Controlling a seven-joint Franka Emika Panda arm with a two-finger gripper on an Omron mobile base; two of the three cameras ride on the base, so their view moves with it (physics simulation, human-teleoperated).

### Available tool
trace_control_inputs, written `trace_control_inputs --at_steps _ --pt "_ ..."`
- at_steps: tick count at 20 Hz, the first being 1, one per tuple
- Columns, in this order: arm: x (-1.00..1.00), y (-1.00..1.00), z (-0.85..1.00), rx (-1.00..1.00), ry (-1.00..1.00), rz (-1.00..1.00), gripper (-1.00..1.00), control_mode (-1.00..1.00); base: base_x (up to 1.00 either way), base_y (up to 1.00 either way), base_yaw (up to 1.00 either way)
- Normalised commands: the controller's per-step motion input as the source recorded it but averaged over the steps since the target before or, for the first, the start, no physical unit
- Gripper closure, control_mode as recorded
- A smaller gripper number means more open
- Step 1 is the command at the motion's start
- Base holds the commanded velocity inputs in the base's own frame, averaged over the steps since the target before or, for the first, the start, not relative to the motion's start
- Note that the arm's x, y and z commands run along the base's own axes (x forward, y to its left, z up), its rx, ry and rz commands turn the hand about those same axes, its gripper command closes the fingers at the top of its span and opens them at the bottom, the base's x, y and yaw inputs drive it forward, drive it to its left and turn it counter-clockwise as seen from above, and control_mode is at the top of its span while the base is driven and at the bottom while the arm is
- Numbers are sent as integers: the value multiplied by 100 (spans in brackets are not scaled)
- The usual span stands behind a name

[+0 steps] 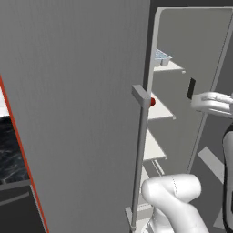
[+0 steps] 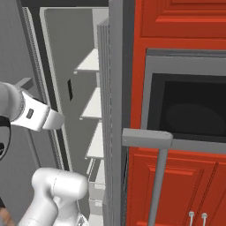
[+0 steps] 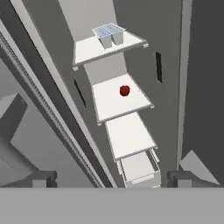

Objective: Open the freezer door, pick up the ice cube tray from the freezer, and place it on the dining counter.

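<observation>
With the tall grey brushed-metal freezer door (image 1: 77, 113) swung wide for access, the gripper (image 3: 111, 178) hangs fully open and empty, facing the pale blue-white gridded ice cube tray (image 3: 108, 32) far ahead on the top white shelf (image 3: 89, 49).

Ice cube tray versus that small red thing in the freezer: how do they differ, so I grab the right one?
The pale blue-white gridded ice cube tray sits on the top white shelf; the small round red object sits on the next white shelf down. The tray is flat-topped, rectangular and wider; the red object is rounded and smaller. The tray lies near its shelf's middle, and so does the red object. Both rest free inside the open freezer, untouched by the open gripper.
</observation>
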Motion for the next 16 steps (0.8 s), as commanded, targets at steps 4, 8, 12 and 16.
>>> trace_control_inputs --at_steps 4,8,12,16 --pt "27 0 30 16 0 -27 -100 -100 0 0 0" --pt "34 0 1 16 0 -30 -100 -100 0 0 0" --pt "29 -18 0 27 -5 -18 -100 -100 0 0 0" --pt "29 -31 0 35 -5 -9 -100 -100 0 0 0"
